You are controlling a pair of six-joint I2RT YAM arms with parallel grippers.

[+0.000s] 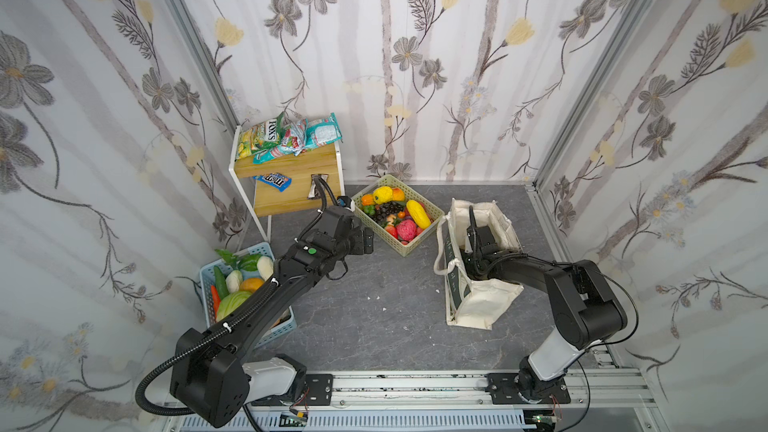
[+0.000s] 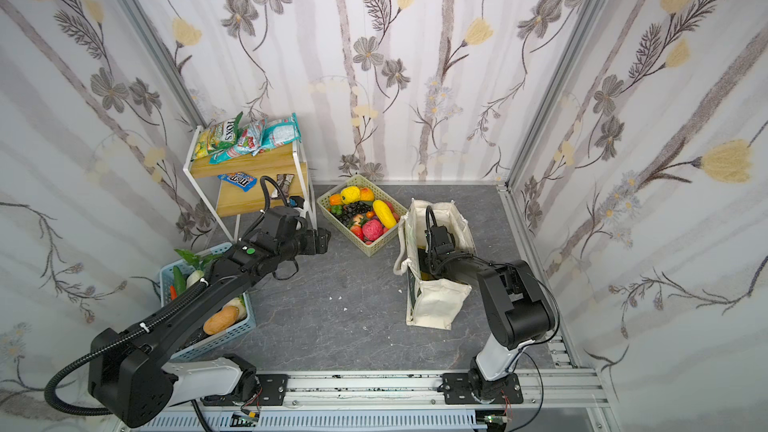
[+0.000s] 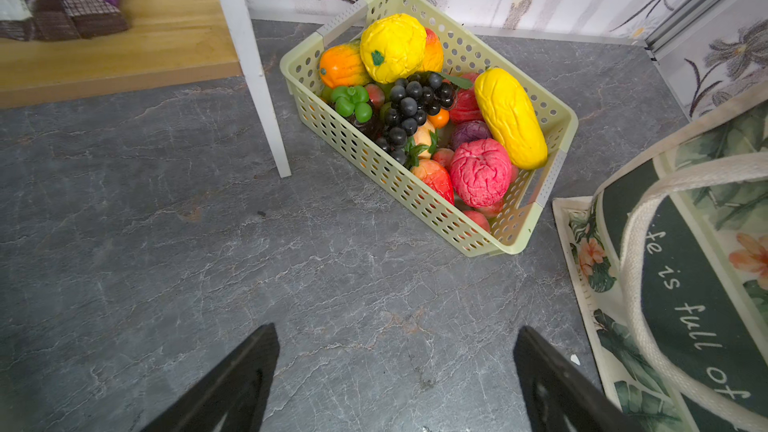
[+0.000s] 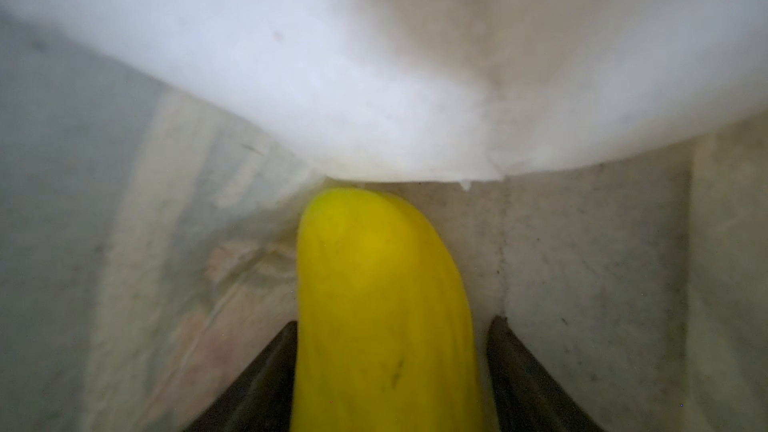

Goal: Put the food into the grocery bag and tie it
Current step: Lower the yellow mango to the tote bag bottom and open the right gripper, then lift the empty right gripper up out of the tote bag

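Observation:
The grocery bag stands open on the right of the grey floor. My right gripper reaches down inside it. A yellow mango shape lies between its open fingers, against one finger and a small gap from the other. More food fills the beige basket: a long yellow mango, dark grapes and a pink knobbly ball. My left gripper hovers open and empty beside that basket.
A wooden shelf at the back left carries the FOX'S packet, other snack bags, a blue candy packet and a brown bar wrapper. A light blue basket of vegetables sits under my left arm.

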